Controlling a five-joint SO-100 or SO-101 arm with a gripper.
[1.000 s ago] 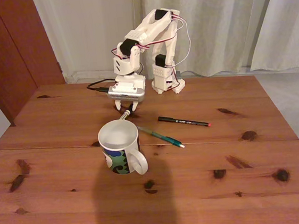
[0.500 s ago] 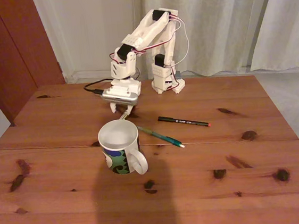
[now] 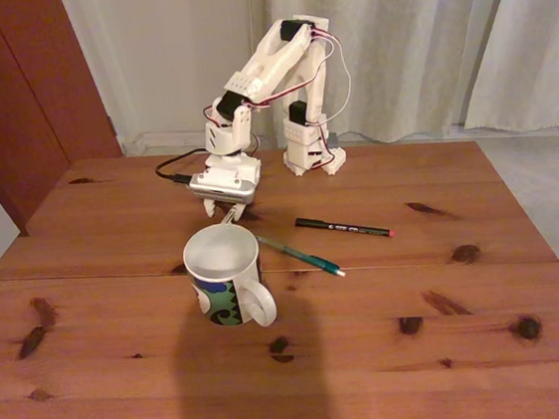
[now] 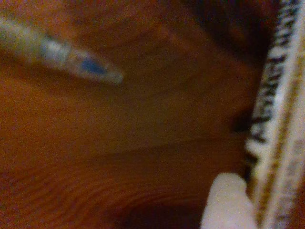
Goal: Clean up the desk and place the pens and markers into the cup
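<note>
- Since 1.0 s ago the arm (image 3: 274, 65) has moved its wrist down and to the left in the fixed view; claw (image 3: 230, 213) now sits a bit lower and further left, just behind the cup's far rim. Cup and both loose pens have not shifted.
- Claw state: fingers point down at the desk (image 3: 121, 316) and are still part open around the white marker (image 3: 228, 216). Only a short pale stub of it shows below the fingers in the fixed view.
- Wrist view: marker barrel (image 4: 276, 119) runs along the right edge, white with black print and a yellowish stripe. Print is too blurred to read. A white fingertip (image 4: 226, 202) lies against it at the bottom.
- Wrist view also shows a blurred pen tip with a blue patch (image 4: 78, 59) at 10 o'clock, over the brown wood.
- Cup (image 3: 224, 275): white mug, blue-green swirl on the lower outside, upright near desk centre, handle at 5 o'clock toward the camera. Nothing visible inside it.
- Teal pen (image 3: 301, 256): flat on the desk at 3 o'clock of the cup, near end close to the rim, white tip pointing to 4 o'clock.
- Black pen (image 3: 344, 228): flat, beyond the teal one and apart from it, red end to the right. Small light print on the barrel, unreadable.
- No legible brand or label anywhere.
</note>
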